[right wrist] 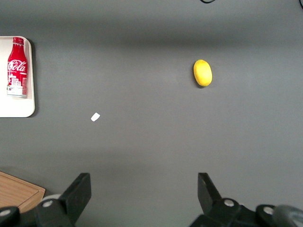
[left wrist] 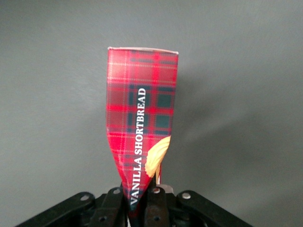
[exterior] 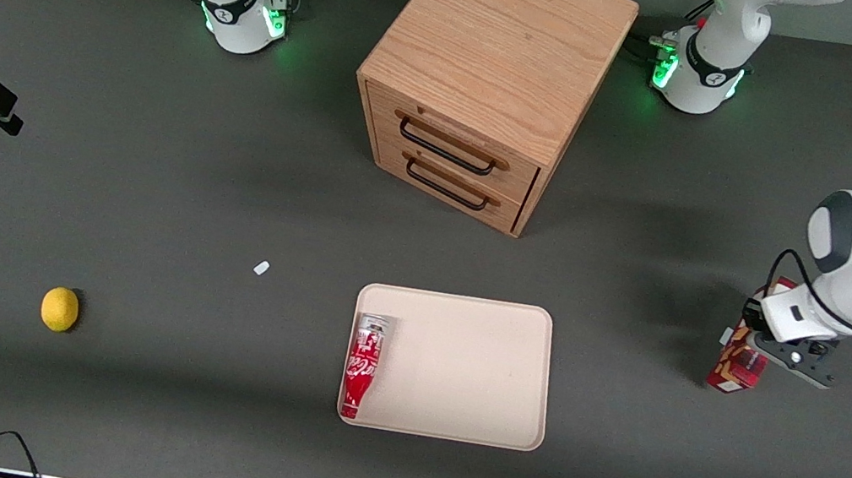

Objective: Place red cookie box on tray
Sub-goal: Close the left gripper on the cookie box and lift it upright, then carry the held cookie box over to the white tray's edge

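Note:
The red cookie box (exterior: 737, 367) is a slim tartan box with cookie pictures, held with a long narrow side up toward the working arm's end of the table. My left gripper (exterior: 754, 353) is shut on the box's upper long side, near the middle. In the left wrist view the box (left wrist: 142, 109) runs out from between the fingers (left wrist: 111, 208), and the gripper (left wrist: 140, 205) pinches it near the middle of its length. The beige tray (exterior: 474, 366) lies flat in the middle of the table, well apart from the box, and its corner shows in the right wrist view (right wrist: 19, 111). I cannot tell whether the box touches the table.
A red soda bottle (exterior: 363, 366) lies in the tray along the rim toward the parked arm's end. A wooden two-drawer cabinet (exterior: 486, 77) stands farther from the front camera than the tray. A lemon (exterior: 59, 309) and a small white scrap (exterior: 261, 268) lie toward the parked arm's end.

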